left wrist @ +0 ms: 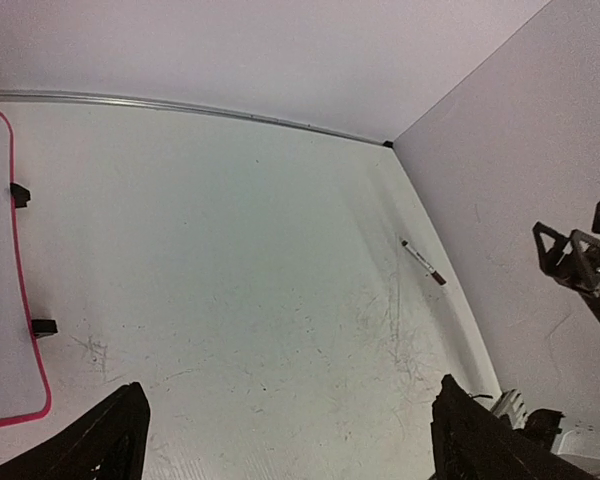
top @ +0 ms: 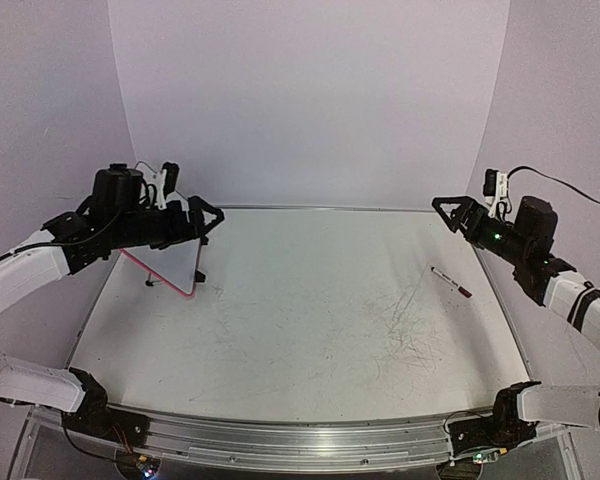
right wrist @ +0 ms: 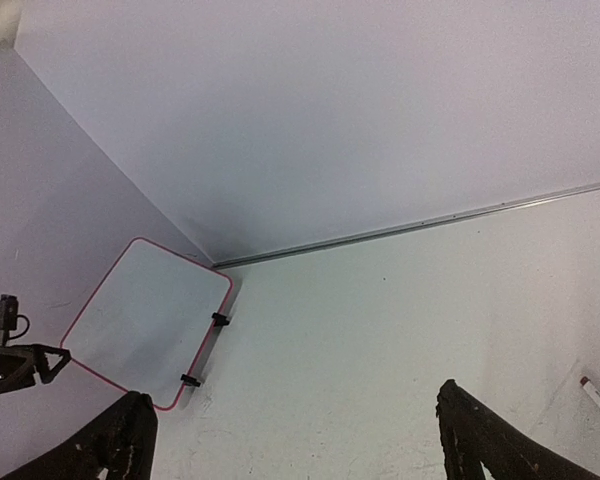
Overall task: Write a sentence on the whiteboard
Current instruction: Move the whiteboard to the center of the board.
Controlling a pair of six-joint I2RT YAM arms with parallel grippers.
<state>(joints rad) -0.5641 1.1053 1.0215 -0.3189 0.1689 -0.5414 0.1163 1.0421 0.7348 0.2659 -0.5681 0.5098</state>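
The whiteboard [top: 175, 268] stands tilted on its black clip feet at the table's far left, partly hidden under my left arm. In the right wrist view the whiteboard [right wrist: 145, 320] shows a plain white face inside its pink-red rim, and no sentence is in view. A marker [top: 450, 282] with a dark cap lies on the table at the right. My left gripper [top: 212, 215] hovers open just above the board's right edge, holding nothing. My right gripper [top: 448, 210] hangs open in the air, up and left of the marker. Both wrist views show wide-apart fingers with only table between them.
The white table [top: 300, 330] carries scribble marks right of centre. A metal rail [top: 320, 208] runs along its far edge under the back wall. Side walls close in on the left and right. The arm bases sit at the near edge.
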